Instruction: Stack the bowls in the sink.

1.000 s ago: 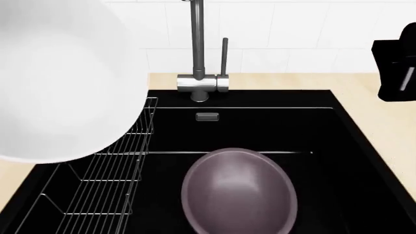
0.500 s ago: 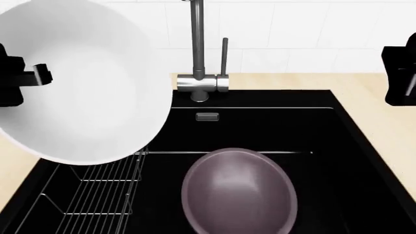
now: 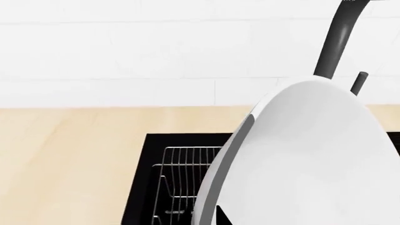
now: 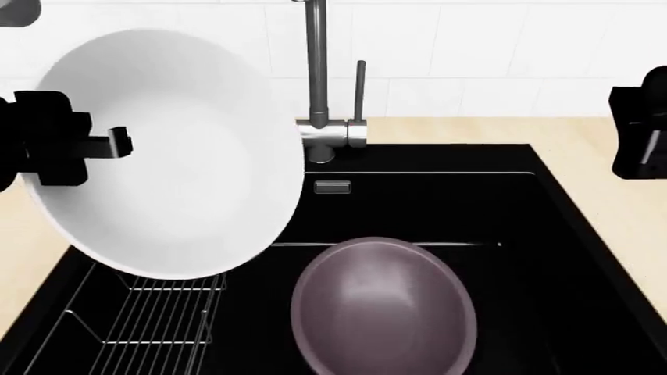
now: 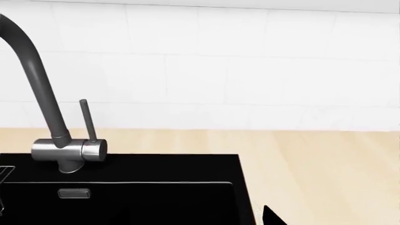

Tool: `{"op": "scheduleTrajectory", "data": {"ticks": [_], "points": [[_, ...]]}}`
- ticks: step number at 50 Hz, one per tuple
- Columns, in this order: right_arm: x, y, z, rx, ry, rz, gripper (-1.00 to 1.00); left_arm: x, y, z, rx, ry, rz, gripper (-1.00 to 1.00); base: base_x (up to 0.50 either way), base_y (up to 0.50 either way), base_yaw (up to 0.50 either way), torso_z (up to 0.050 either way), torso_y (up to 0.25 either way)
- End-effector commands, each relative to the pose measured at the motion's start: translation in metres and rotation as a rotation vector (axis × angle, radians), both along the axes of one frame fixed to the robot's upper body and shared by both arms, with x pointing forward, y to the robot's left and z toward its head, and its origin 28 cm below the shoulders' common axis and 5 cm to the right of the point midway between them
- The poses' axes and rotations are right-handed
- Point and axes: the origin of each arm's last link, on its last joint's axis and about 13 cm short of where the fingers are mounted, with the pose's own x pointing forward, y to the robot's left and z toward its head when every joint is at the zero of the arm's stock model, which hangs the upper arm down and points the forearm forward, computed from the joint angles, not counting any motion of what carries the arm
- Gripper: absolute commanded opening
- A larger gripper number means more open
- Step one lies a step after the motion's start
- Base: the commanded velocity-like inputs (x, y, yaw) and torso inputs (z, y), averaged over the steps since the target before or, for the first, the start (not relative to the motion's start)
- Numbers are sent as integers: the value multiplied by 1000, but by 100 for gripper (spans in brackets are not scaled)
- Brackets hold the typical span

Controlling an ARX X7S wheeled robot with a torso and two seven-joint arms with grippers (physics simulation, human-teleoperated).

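Rack (image 4: 156, 312) partly behind white bowl (image 4: 172, 152)

I find no legible text, label, brand, number or sign on any surface in my three camera views.

Wall: I see large white tiles (image 5: 206, 61) with faint grout lines, running behind the counter.
Counter: I see pale wood-grain worktop (image 4: 615, 203) on both sides and along the wall.
Faucet: dark steel spout (image 5: 59, 150) with a thin lever, standing at the counter's back edge.
Light: even and bright, soft shadows only.
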Motion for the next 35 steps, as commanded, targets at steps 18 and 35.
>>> {"op": "scheduleTrajectory", "data": {"ticks": [18,35], "points": [[5,-1,-8,-6,23,-8,100,14,-17,-9,-28,24,-101,-100,0,0,0,0,1],[3,-5,-8,-3,19,-29,100,25,-25,-17,-105,29,-158,-100,0,0,0,1,0]]}}
